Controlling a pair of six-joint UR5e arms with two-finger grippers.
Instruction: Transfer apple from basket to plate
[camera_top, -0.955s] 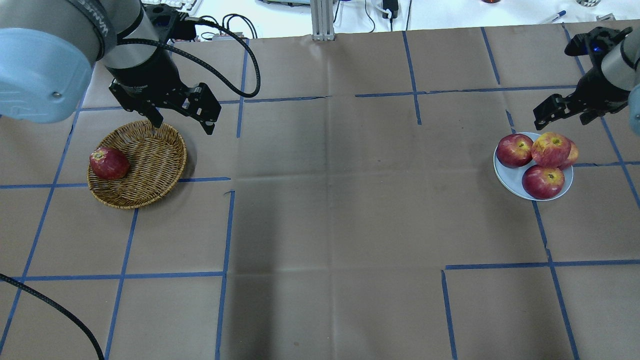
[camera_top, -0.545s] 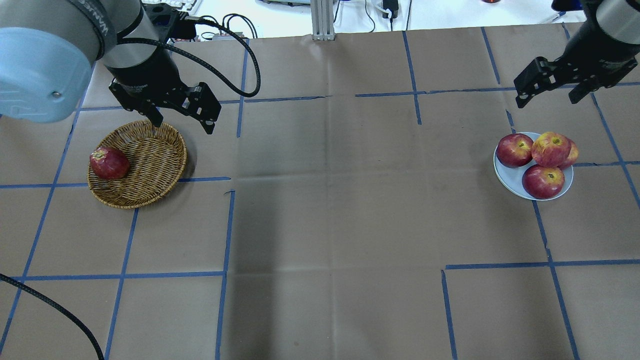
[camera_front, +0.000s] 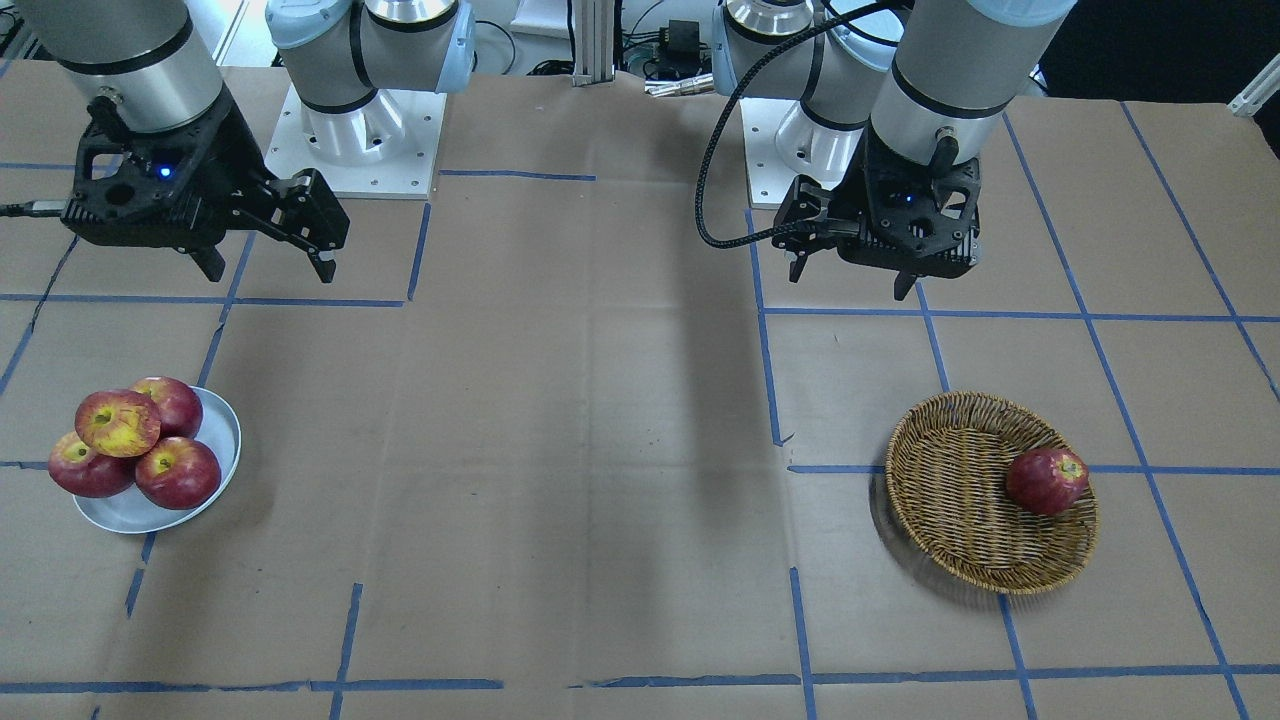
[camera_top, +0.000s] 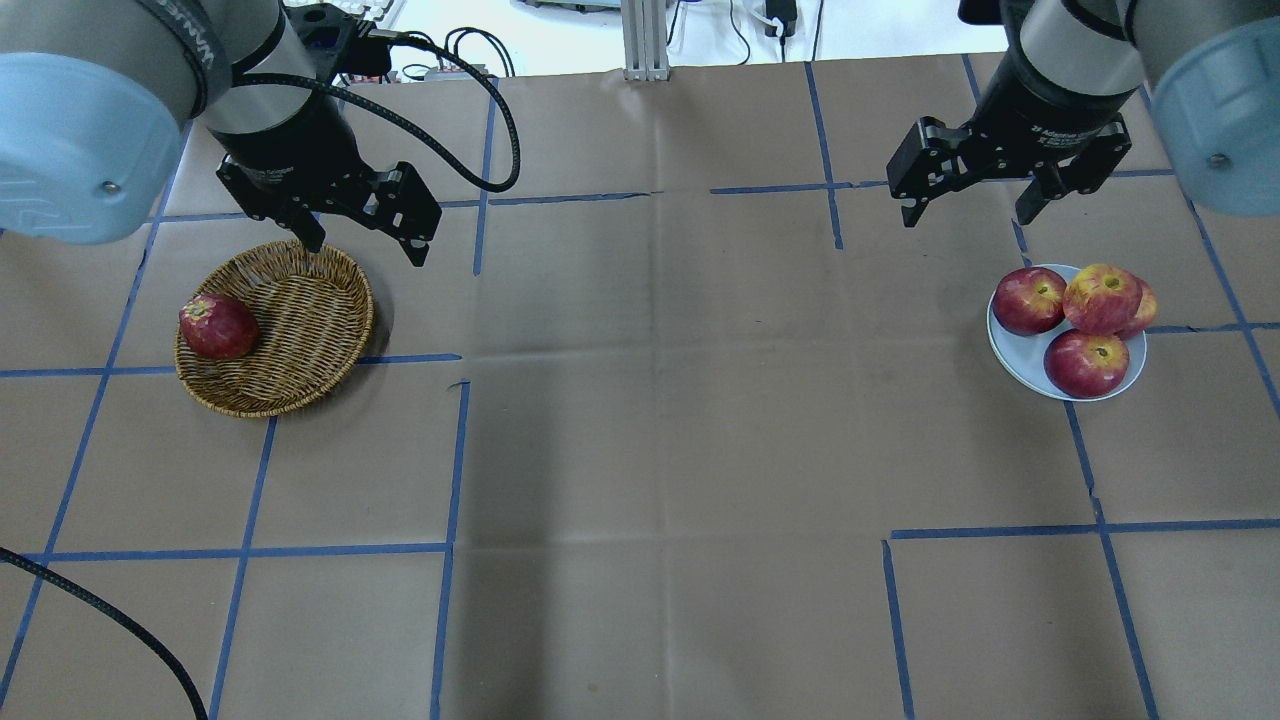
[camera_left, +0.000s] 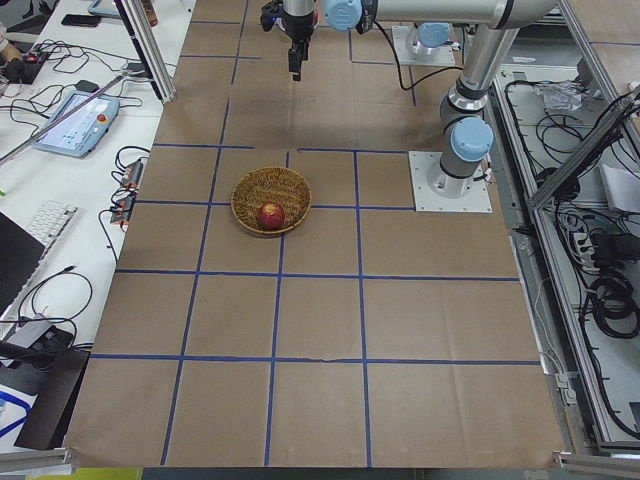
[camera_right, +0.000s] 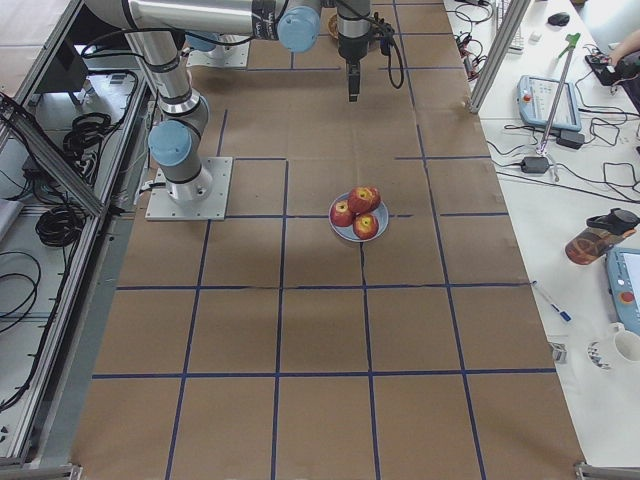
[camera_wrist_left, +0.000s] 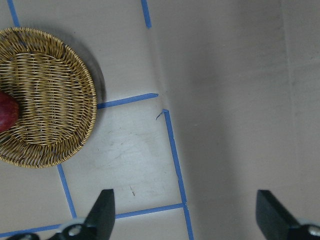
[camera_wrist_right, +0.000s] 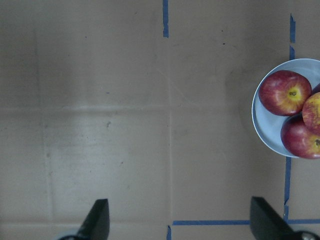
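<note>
Front-facing view: the pale streaked apple (camera_front: 118, 422) sits on top of other red apples (camera_front: 178, 472) on the plate (camera_front: 225, 430). One dark apple (camera_front: 1046, 481) lies in the basket (camera_front: 950, 500).

Overhead view: the left gripper (camera_top: 367, 250) and right gripper (camera_top: 966, 218) hang wide open and empty above the worktop (camera_top: 660, 450).

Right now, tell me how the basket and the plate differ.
The basket is woven tan wicker; the plate is smooth pale blue. The basket holds one dark red apple; the plate holds four, the yellow-streaked apple on top. The basket looks wider than the plate. Both are round, shallow and rest on the table.
</note>
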